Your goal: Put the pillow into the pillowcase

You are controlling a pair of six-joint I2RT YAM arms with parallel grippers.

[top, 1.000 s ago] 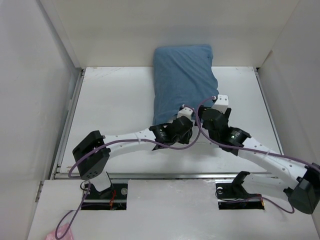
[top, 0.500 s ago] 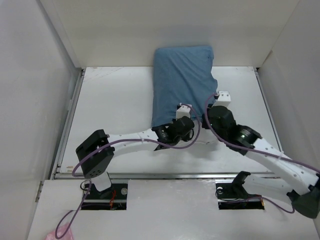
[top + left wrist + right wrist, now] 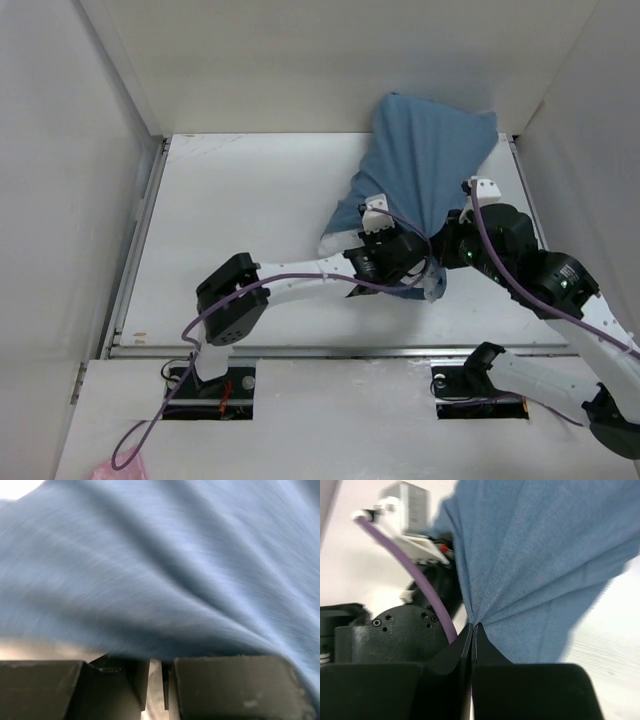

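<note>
The blue pillowcase [image 3: 425,160] hangs lifted and tented over the right rear of the table, fanning out from a bunched near edge. My right gripper [image 3: 445,258] is shut on a pinched fold of it [image 3: 472,625], and the pillowcase [image 3: 545,555] spreads in pleats above the tips. My left gripper [image 3: 415,262] sits right beside it at the same edge. Its jaws stand almost together [image 3: 156,680], with the pillowcase [image 3: 160,570] drawn across their tips. The pillow is hidden, except perhaps a pale corner [image 3: 332,243] at the case's lower left edge.
The white table [image 3: 240,220] is boxed in by white walls on the left, back and right. A metal rail [image 3: 300,351] runs along its near edge. The left arm's wrist camera [image 3: 405,510] and purple cable [image 3: 410,570] are close beside the right jaws.
Both arms have swung to the right. The right gripper has shut on the cloth. The pillowcase, already partly raised at the middle rear before, is now lifted higher and pulled toward the right rear.
</note>
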